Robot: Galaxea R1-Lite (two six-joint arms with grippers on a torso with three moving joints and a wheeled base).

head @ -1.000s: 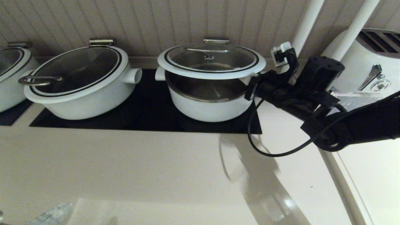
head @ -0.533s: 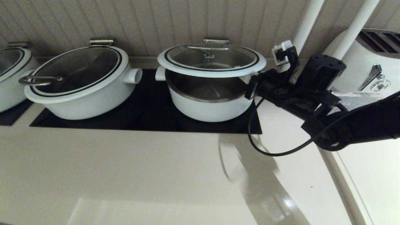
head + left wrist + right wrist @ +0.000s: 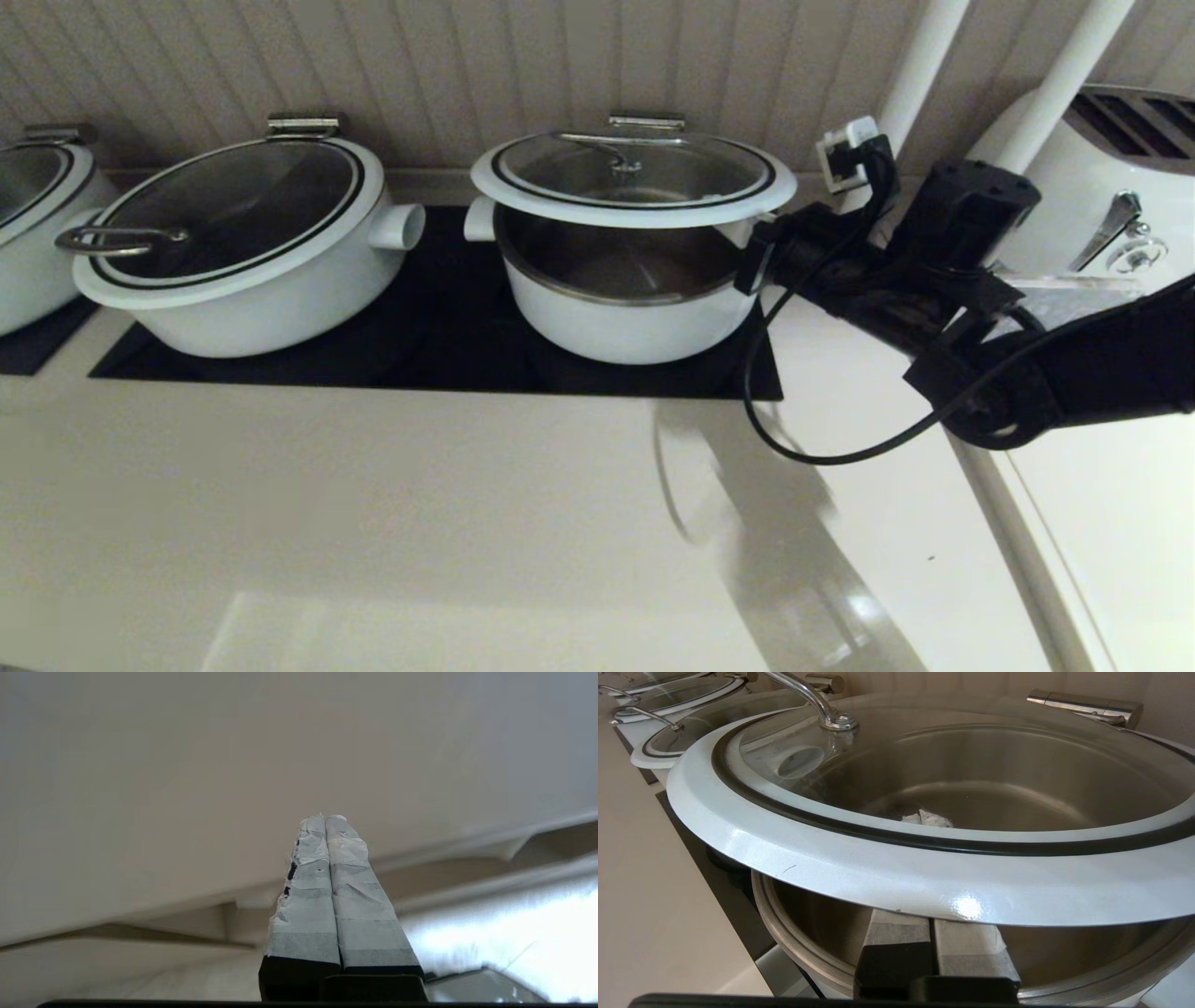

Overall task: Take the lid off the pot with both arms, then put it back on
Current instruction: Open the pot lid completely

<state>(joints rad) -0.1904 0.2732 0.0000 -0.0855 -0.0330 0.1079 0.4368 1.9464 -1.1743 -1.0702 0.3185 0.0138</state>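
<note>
The white pot stands on the black hob, its steel inside showing. The glass lid is tilted, its front edge raised off the pot and its steel hinge at the back. My right arm reaches in from the right. In the right wrist view, the right gripper is shut, with its fingers pressed together under the lid's white rim, propping it up. The left gripper is shut and empty, away from the pot and out of the head view.
A wider white pot with a loop-handled lid stands to the left, and another pot at the far left. A white toaster and two white poles stand at the right. The pale counter lies in front.
The right arm has risen slightly and the lid's front edge has tilted up a little more. The left gripper tip seen at the lower left has left the head view.
</note>
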